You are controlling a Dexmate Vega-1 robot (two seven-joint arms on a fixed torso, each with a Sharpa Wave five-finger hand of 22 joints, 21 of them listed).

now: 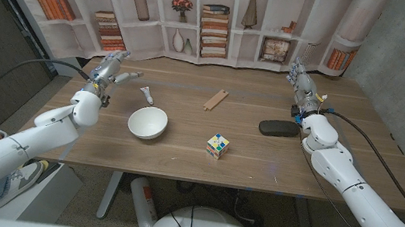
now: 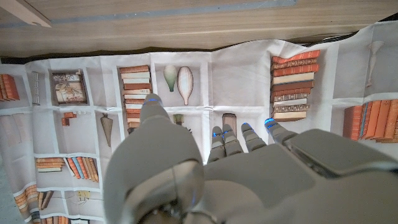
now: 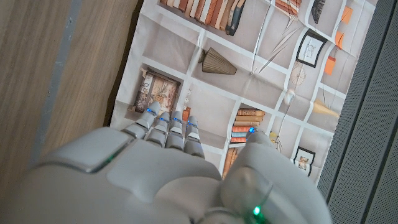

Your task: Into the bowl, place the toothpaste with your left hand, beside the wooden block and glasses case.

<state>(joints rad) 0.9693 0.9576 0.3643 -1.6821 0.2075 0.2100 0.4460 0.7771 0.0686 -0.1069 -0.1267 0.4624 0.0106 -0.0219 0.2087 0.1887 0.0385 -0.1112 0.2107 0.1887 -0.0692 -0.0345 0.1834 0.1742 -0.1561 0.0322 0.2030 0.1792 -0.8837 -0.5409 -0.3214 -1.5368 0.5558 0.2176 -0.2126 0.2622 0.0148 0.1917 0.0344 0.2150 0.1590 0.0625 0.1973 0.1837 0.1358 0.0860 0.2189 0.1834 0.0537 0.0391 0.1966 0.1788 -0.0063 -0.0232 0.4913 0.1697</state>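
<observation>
Bookshelf-printed backdrop behind a wooden table (image 1: 181,158): left hand (image 1: 111,68), fingers spread and holding nothing, sits at upper left just beside the toothpaste (image 1: 145,95), which lies on the wood above the white bowl (image 1: 147,122); right hand (image 1: 301,85), fingers straight, upper right.

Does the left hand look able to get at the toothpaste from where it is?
Probably yes. The left hand is open just beside the toothpaste, with bare table between them; the bowl sits nearer the robot, off that path.
</observation>
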